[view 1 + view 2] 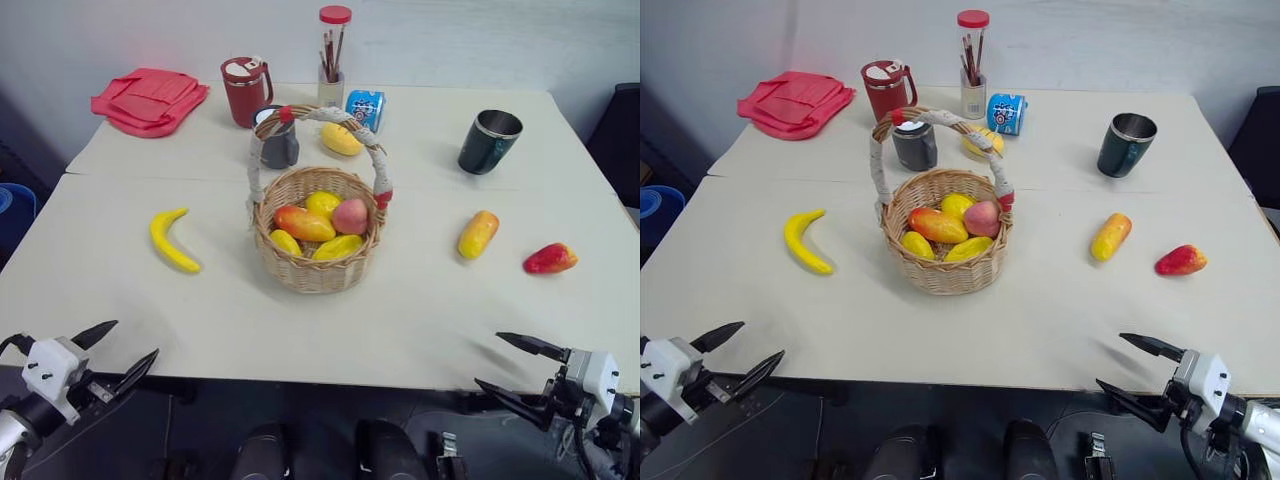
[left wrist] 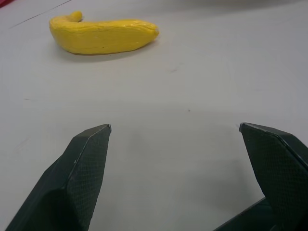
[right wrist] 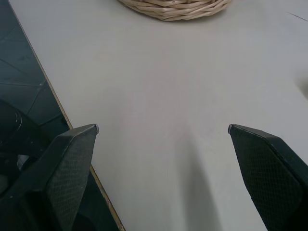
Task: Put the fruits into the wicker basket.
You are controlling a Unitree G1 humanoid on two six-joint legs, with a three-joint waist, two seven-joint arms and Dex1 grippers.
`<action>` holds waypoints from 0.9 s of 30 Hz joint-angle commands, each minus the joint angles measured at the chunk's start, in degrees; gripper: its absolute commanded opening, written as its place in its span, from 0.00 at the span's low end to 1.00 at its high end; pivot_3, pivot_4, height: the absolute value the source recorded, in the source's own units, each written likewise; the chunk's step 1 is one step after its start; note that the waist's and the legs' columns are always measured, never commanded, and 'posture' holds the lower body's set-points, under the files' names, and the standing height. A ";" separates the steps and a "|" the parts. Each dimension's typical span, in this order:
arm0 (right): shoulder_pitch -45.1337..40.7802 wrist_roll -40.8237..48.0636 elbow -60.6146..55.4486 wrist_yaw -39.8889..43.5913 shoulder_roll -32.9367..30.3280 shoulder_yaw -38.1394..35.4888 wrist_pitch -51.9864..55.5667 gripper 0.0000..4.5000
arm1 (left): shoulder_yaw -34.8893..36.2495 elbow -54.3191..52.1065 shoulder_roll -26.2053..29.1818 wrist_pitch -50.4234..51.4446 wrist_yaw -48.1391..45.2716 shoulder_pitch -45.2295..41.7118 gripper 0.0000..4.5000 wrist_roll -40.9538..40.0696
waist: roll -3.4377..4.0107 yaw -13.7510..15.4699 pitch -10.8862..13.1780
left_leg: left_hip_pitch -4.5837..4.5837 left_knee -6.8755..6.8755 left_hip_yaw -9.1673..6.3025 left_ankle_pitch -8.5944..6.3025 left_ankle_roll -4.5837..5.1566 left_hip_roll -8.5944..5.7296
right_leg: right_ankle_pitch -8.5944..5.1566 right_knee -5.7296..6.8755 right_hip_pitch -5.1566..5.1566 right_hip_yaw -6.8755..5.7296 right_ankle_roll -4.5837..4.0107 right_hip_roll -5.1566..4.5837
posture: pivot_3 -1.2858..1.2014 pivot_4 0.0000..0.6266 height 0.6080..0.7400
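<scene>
hovering at the counter's (image 1: 420, 330) near edge, our left claw (image 1: 113, 350) and right claw (image 1: 518, 367) are spread wide, empty. the banana (image 1: 172, 241) lies ahead of the left; mango (image 1: 477, 234) and red-orange fruit (image 1: 549, 259) ahead of the right, wicker basket (image 1: 318, 268) between.

The basket (image 3: 175, 8) is cut off by the right wrist view's edge — just its base shows; its handle (image 1: 372, 150) partly hides a yellow fruit (image 1: 340, 139) behind.
</scene>
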 commanded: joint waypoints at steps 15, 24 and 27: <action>-18.92 12.43 -14.86 -10.79 7.14 7.62 13.07 0.99 | 13.79 -8.95 13.01 49.16 20.41 -5.59 1.00 -35.94 | 0.09 -0.04 0.08 | 0.04 0.14 -0.03 -0.02 -0.09 0.35 | -0.02 0.22 -0.04 0.13 -0.04 0.16 | 0.52 0.24 1.00; -35.13 12.38 -15.84 -5.22 4.96 13.77 15.91 0.99 | 0.89 8.58 20.46 77.05 41.90 -41.44 1.00 -41.69 | 0.00 0.06 0.05 | -0.05 0.12 -0.03 0.11 -0.41 -0.12 | -0.01 0.35 -0.06 0.16 -0.05 0.30 | 0.52 0.24 1.00; -36.86 11.80 -14.11 -3.81 5.37 14.64 15.80 0.99 | -4.80 13.42 18.75 77.43 42.51 -49.02 1.00 -36.68 | -0.07 -0.10 0.02 | -0.07 0.12 0.02 0.11 -0.42 -0.19 | 0.01 0.35 -0.07 0.20 -0.01 0.31 | 0.52 0.24 1.00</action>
